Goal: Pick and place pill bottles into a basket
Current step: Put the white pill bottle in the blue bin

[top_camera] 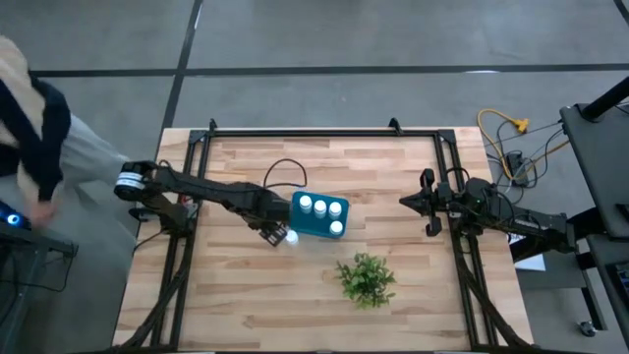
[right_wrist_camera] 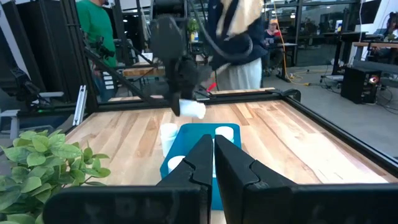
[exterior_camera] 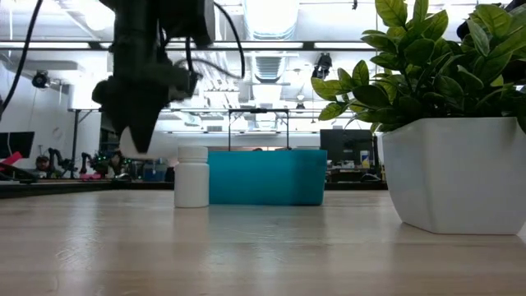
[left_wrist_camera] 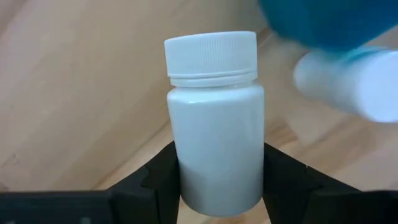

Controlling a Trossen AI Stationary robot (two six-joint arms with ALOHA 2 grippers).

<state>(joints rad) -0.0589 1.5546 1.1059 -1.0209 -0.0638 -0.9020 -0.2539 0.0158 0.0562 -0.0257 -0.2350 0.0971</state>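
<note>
Unlabelled pill bottle (left_wrist_camera: 214,124) in left hand (left_wrist_camera: 217,180)

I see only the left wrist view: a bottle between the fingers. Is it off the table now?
Observer: Yes. In the low view the left gripper holds the bottle in the air, above the table.
Operator: What is the blurred white thing behind it?
Observer: A second bottle. It stands upright on the table, outside the basket, at its side.
Operator: Is the right arm in my way?
Observer: No. The right gripper is shut at the table's right side, apart from the basket.
</note>
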